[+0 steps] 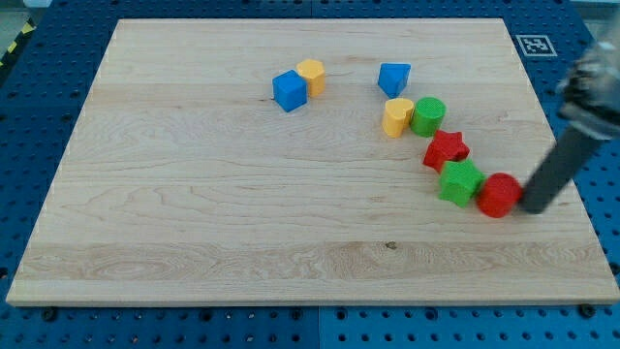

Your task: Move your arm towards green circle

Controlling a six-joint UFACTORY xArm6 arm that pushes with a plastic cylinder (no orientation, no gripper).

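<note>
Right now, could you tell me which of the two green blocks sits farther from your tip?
The green circle, beside the yellow block. The green star lies much closer to my tip, with only the red circle between.

arm: enters from view's right, blurred | rod: upright | my tip: low, on board

The green circle, a short upright cylinder, stands on the worktop toward the view's upper right, touching a yellow block.
</note>
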